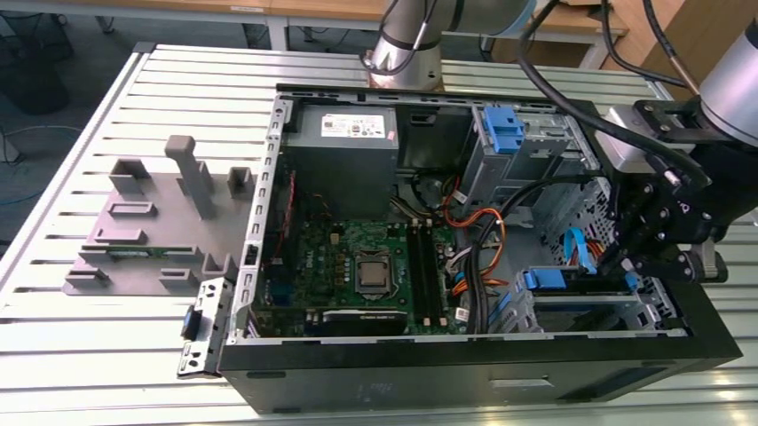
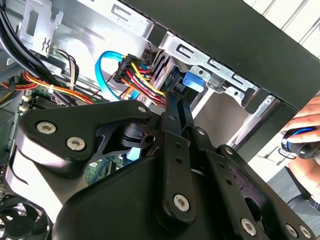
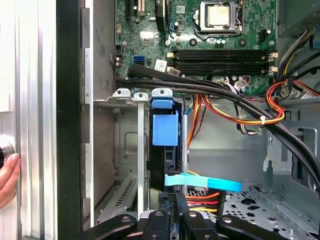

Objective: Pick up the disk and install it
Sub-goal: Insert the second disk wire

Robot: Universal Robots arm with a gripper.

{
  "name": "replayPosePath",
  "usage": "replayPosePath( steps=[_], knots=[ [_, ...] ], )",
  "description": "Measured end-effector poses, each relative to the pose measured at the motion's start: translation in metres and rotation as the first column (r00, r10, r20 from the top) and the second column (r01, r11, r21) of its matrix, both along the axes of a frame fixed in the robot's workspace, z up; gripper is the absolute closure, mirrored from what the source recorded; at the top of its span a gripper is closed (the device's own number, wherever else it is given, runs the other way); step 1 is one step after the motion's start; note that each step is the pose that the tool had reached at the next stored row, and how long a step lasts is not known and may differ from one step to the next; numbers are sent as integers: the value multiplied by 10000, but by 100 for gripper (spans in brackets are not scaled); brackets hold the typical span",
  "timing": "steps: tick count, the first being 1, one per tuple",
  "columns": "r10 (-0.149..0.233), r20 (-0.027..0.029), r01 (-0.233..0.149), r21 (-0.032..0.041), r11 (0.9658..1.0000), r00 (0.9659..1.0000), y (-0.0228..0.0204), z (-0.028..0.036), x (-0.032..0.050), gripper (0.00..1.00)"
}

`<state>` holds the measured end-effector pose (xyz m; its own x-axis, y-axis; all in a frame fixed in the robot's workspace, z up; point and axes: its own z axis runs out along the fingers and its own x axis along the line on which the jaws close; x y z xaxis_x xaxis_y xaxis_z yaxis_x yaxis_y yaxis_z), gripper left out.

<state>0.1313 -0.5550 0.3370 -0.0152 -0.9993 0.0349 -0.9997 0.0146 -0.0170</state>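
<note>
Slatted aluminium desk (image 1: pixel 71 337) carries the open black computer case (image 1: pixel 474 373); black fingers (image 3: pixel 172 210) sit closed at the end of the blue-framed dark disk (image 3: pixel 165 132) standing in its bay.

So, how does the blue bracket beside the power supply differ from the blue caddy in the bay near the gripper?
The blue bracket stands in the cage next to the power supply, far from the gripper. The blue caddy sits in the bay by the black case wall, right by the gripper. The bracket shows a tall face, while the caddy shows mostly an end tab on the dark disk. Both are blue plastic.
</note>
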Motion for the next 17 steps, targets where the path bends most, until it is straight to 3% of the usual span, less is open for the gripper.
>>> replayPosePath(
  steps=[17],
  knots=[
    [-86, 1, 86, 0, 10000, 10000, 6, -23, -21, 84]
  ],
)
